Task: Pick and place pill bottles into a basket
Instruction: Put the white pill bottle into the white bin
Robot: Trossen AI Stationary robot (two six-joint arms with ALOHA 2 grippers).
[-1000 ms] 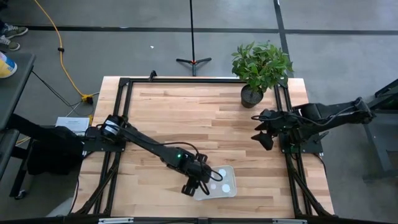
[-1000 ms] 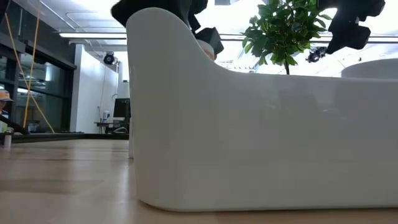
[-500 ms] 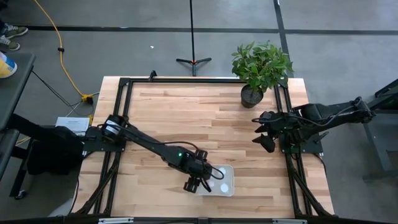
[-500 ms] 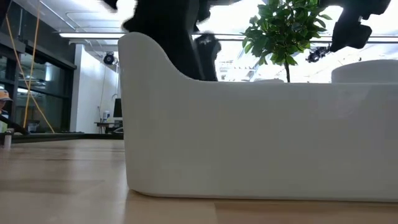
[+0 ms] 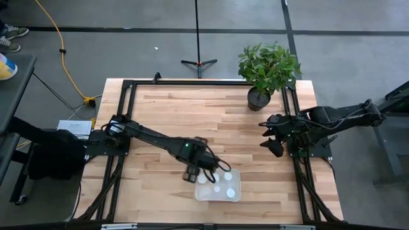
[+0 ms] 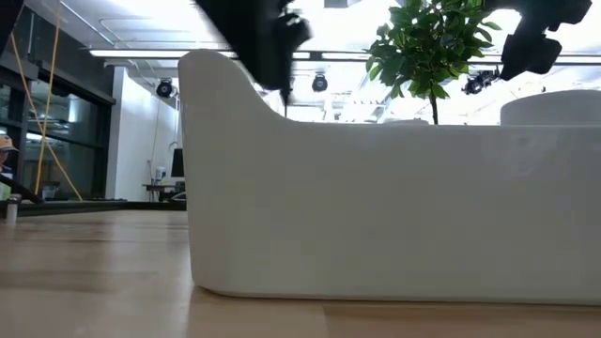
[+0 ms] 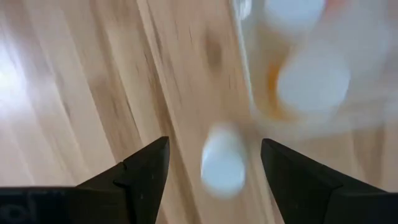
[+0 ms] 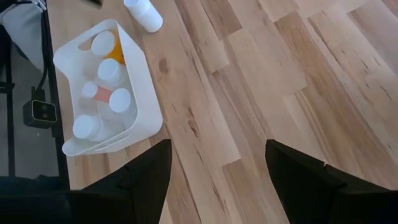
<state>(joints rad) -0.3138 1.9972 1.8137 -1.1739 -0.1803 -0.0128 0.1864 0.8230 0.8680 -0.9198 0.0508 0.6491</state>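
Observation:
The basket, a white tray (image 5: pixel 235 198), stands near the table's near edge and also shows in the right wrist view (image 8: pixel 146 109) and the low view (image 6: pixel 376 216). Several white-capped pill bottles (image 8: pixel 111 70) stand in it, one tinged orange (image 8: pixel 106 45). One more bottle (image 8: pixel 143 14) lies on the table just outside the tray's far left corner. My left gripper (image 5: pixel 193 174) is open above this bottle (image 7: pixel 222 165), a finger on either side and apart from it. My right gripper (image 5: pixel 271 137) is open and empty by the table's right edge.
A potted plant (image 5: pixel 267 73) stands at the table's far right corner. A black frame (image 5: pixel 128 86) runs round the table. Bare wood (image 5: pixel 192 118) lies between the tray and the far edge.
My left gripper has gone from the tray's near left corner toward the table's far edge, along the tray's left end. The tray, skewed a second ago, has turned a little and now lies square to the table's edge.

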